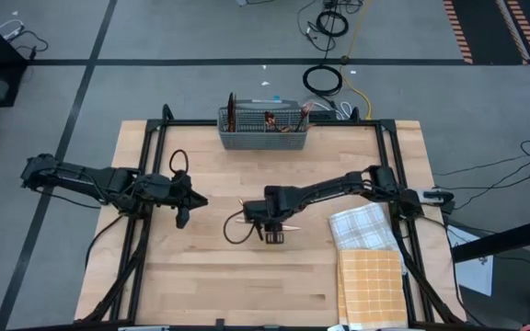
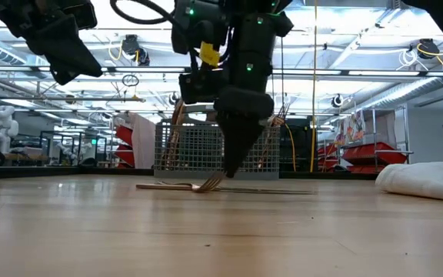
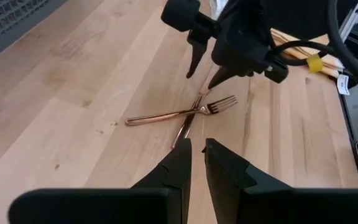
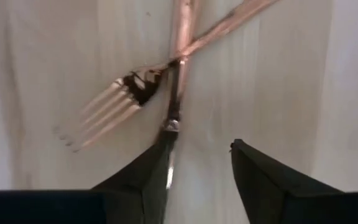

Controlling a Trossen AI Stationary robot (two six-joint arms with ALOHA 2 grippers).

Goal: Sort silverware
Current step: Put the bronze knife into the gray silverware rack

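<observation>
My right gripper (image 1: pixel 274 232) hangs low over the middle of the pale wooden worktop (image 1: pixel 201 276), its two dark fingers (image 4: pixel 263 177) spread apart and pointing down at a thin rose-gold fork (image 3: pixel 194 111) that lies flat on the wood. A second slim copper piece (image 4: pixel 182 37) crosses the fork near its neck; I cannot tell whether it is a knife or a spoon. One finger sits right over this crossed piece, the other just beside it over bare wood, and neither closes on anything.

My left gripper (image 1: pixel 184 204) waits well apart on its own side of the worktop, fingers (image 3: pixel 229 174) nearly together and empty, aimed toward the crossed pair.

At the far edge stands the grey wire-mesh caddy (image 1: pixel 263 135), upright, with several more copper handles (image 1: pixel 270 119) sticking out of it. On my right side lie a white checked cloth (image 1: pixel 362 225) and, nearer the front edge, an orange checked cloth (image 1: pixel 371 287), touching each other and clear of the fork. A black cable (image 1: pixel 233 230) loops in the air from my right gripper.

Bare wood lies open between the fork and the caddy, and toward the front edge. Black frame rails (image 1: pixel 145 184) run along both sides of the worktop.
</observation>
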